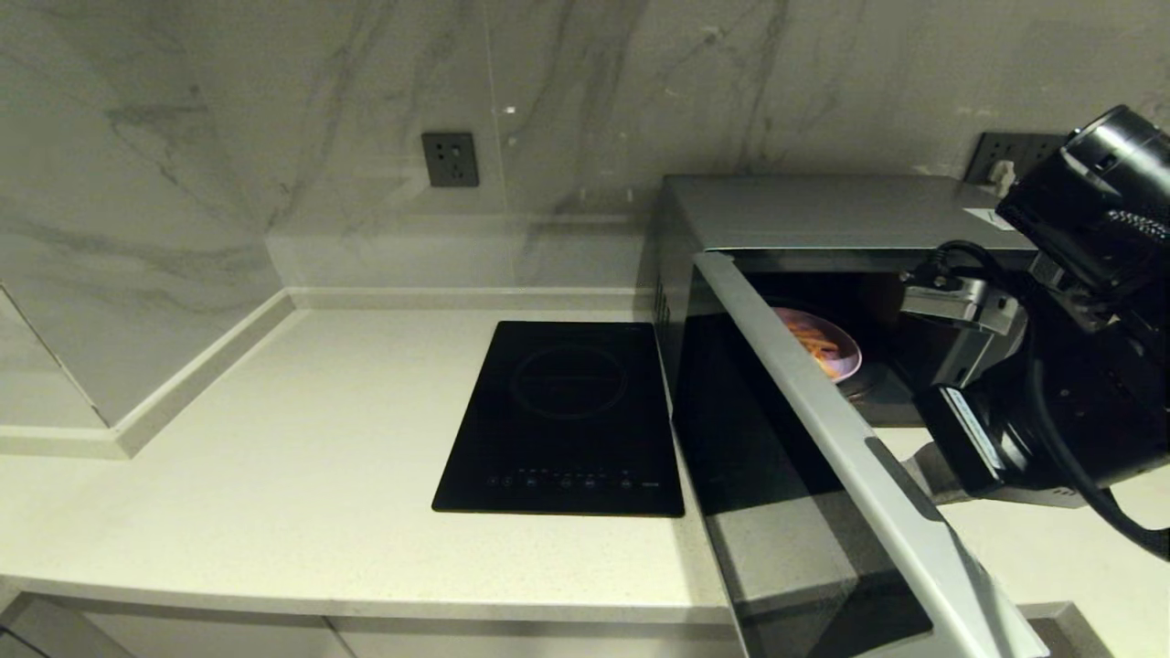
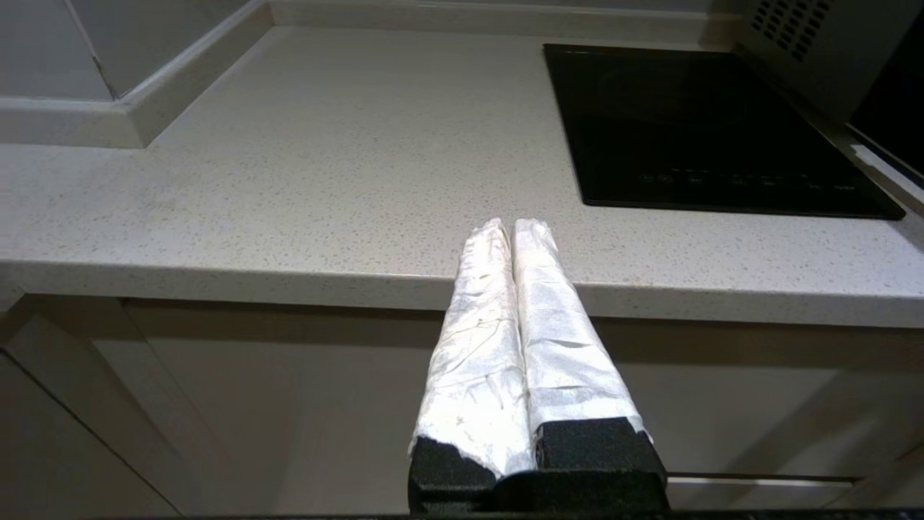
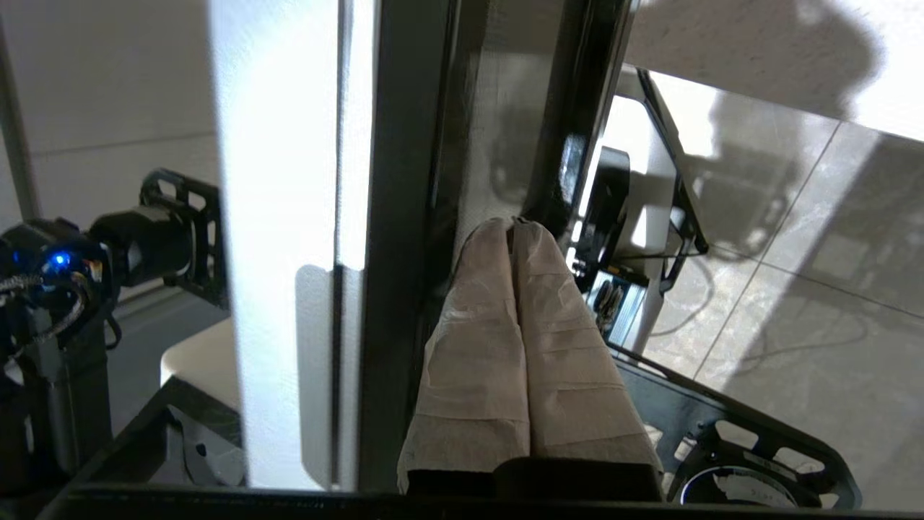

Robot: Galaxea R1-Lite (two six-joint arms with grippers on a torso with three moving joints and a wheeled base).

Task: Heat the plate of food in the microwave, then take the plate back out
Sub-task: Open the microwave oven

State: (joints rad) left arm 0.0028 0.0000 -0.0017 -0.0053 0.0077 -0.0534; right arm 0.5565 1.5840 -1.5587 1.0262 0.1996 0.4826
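Note:
The silver-grey microwave (image 1: 823,210) stands at the right of the counter with its door (image 1: 823,439) swung partly open toward me. Inside, the lilac plate of food (image 1: 836,352) with orange-yellow sticks rests on the cavity floor, half hidden by the door's edge. My right arm (image 1: 1051,402) reaches in behind the door. Its gripper (image 3: 514,225) is shut and empty, tips against the door's dark inner face (image 3: 505,108). My left gripper (image 2: 511,225) is shut on nothing, parked low in front of the counter edge and outside the head view.
A flat black induction hob (image 1: 567,411) lies on the pale counter (image 1: 274,475) just left of the microwave. A wall socket (image 1: 450,159) sits on the marble backsplash. A raised ledge (image 1: 183,384) bounds the counter's left side.

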